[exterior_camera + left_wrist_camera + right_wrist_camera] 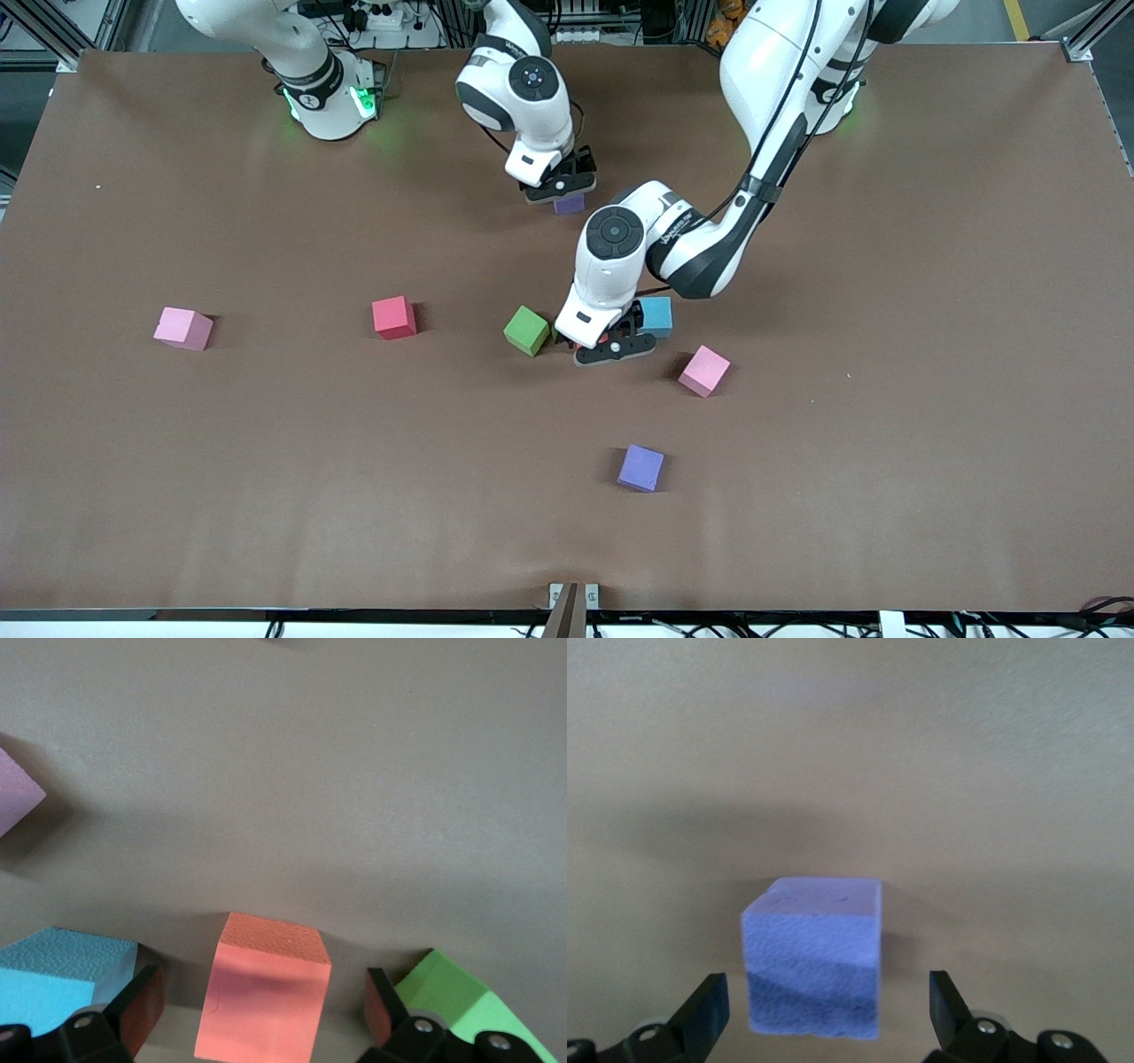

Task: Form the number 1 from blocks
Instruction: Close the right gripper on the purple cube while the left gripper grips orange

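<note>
Now both grippers bracket a block, fingers spread.
Left gripper [261,1023] straddles the orange block [266,988], squarely between its fingers, green block [527,330] and light blue block [656,315] just beside; right gripper [828,1010] likewise straddles a purple block [815,957] resting on the bench [886,443].

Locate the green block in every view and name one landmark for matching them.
Front view: green block on the table, beside the left claw.
Left wrist view: at the frame's edge, just outside one finger.
Right wrist view: not in it.
Shared landmark: light blue block.
</note>
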Tool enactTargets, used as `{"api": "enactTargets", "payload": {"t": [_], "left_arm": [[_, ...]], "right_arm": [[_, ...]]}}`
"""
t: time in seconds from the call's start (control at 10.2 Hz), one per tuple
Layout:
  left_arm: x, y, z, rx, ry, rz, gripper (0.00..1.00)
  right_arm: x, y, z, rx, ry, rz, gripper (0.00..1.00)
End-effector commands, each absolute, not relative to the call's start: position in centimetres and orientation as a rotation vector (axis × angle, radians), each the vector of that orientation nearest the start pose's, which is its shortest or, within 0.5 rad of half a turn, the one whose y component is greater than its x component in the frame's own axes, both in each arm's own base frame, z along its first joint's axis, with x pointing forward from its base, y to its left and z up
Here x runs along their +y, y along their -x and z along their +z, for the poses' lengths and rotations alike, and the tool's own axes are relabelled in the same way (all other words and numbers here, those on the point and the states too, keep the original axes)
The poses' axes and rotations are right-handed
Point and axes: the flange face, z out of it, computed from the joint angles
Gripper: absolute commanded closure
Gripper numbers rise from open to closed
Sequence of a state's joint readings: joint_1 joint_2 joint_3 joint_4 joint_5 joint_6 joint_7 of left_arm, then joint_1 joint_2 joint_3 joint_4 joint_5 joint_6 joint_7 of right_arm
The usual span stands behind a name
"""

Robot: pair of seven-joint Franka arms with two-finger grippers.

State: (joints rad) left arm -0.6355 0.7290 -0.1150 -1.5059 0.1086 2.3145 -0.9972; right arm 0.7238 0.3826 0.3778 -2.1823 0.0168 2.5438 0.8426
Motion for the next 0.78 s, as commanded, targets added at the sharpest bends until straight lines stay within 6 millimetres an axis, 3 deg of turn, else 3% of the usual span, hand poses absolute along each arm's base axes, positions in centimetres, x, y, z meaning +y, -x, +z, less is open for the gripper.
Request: {"api": "enactTargets", "payload": {"t": [0.0,0.2,0.29,0.39,0.49,0.68], "left_arm": [[-48.3,-54.2,23.7,-0.268,3.16,-0.109,0.0],[-48.6,-53.7,22.7,-0.257,3.154,-0.089,0.0],[-48.7,-53.5,22.2,-0.252,3.15,-0.08,0.0],[-49.1,-53.1,21.9,-0.239,3.149,-0.077,0.0],[-49.3,-52.8,21.5,-0.233,3.146,-0.068,0.0],[-49.4,-52.6,21.0,-0.226,3.141,-0.06,0.0]], "right_arm": [[52.1,-24.6,21.4,-0.307,3.026,0.2,0.0],[52.2,-24.4,20.9,-0.311,3.016,0.192,0.0],[52.2,-24.4,20.8,-0.328,3.019,0.182,0.17],[52.2,-24.2,20.4,-0.334,3.025,0.191,0.74],[52.1,-24.1,20.4,-0.334,3.03,0.194,1.0],[51.4,-24.3,20.5,-0.255,3.068,0.218,1.0]]}}
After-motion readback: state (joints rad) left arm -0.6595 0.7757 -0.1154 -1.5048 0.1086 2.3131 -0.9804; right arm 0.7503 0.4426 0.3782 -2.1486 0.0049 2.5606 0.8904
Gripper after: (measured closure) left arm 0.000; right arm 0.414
